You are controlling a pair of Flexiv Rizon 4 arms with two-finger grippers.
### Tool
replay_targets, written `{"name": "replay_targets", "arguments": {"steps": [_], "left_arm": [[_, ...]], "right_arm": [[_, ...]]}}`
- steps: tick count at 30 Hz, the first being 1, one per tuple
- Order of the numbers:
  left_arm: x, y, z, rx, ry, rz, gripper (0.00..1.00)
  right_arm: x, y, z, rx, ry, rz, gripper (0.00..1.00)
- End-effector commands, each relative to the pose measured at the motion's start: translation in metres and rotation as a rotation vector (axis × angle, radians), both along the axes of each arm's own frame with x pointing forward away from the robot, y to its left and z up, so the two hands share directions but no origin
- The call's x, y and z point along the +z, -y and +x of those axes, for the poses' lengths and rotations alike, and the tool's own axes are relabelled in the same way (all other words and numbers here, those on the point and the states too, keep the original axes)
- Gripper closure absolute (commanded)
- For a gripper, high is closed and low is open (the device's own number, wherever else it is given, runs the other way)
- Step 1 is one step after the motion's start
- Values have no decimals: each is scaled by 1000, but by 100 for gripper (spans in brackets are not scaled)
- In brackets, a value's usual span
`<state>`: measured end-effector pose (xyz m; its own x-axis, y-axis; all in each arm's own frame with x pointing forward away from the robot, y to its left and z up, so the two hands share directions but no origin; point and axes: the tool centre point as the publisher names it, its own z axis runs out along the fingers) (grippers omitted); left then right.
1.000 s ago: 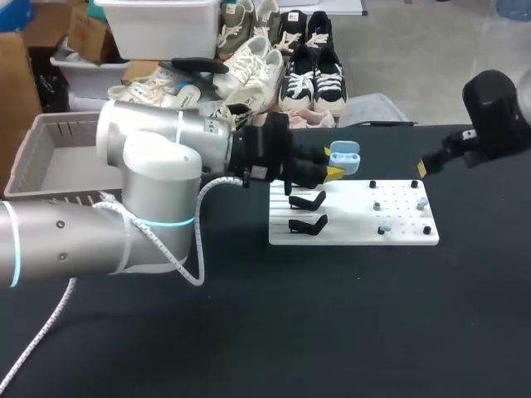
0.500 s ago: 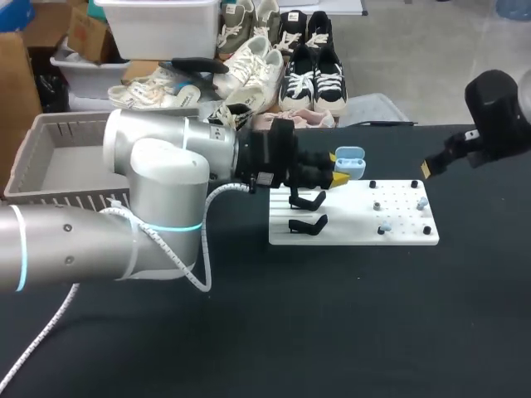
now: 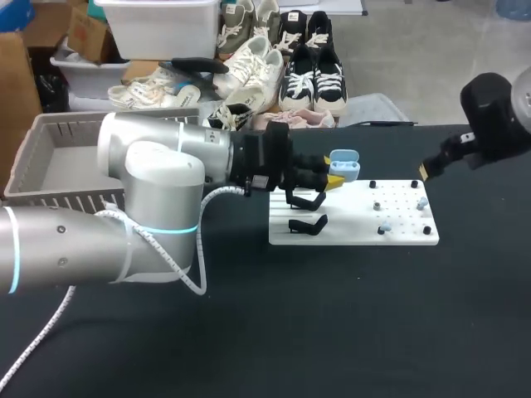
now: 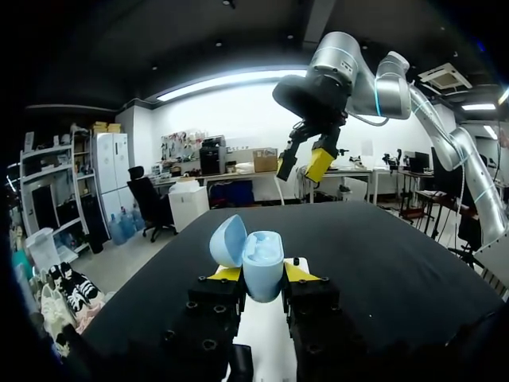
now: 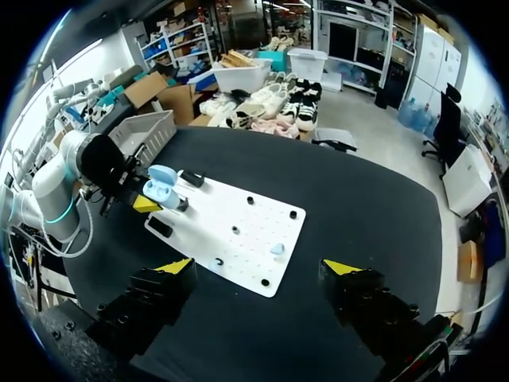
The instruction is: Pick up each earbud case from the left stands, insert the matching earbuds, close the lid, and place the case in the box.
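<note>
Earbud case (image 4: 261, 256), lid open for loading, is pinched by your left gripper (image 4: 262, 274); right gripper (image 5: 259, 267) hangs spread.

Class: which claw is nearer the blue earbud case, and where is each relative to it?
Left. The left claw is shut on the earbud case; the right claw hangs open past the white board's other end.

Right arm (image 3: 494, 116) mostly past the edge
</note>
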<state>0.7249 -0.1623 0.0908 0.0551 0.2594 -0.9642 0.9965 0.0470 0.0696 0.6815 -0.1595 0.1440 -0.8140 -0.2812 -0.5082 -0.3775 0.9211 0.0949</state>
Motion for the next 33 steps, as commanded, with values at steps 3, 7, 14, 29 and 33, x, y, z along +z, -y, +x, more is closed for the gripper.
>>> {"name": "replay_targets", "arguments": {"steps": [3, 7, 14, 29, 33], "left_arm": [[0, 0, -3, 9, 5, -3, 100], [0, 0, -3, 9, 5, -3, 100], [0, 0, -3, 9, 5, -3, 100], [0, 0, -3, 9, 5, -3, 100], [0, 0, -3, 9, 5, -3, 100]], "right_arm": [[-1, -1, -1, -9, -3, -45, 0], [-5, 1, 0, -9, -17, -103, 0], [-15, 11, 0, 2, -22, -284, 0], [-58, 9, 10, 139, -38, -395, 0], [-71, 5, 14, 159, -50, -366, 0]]}}
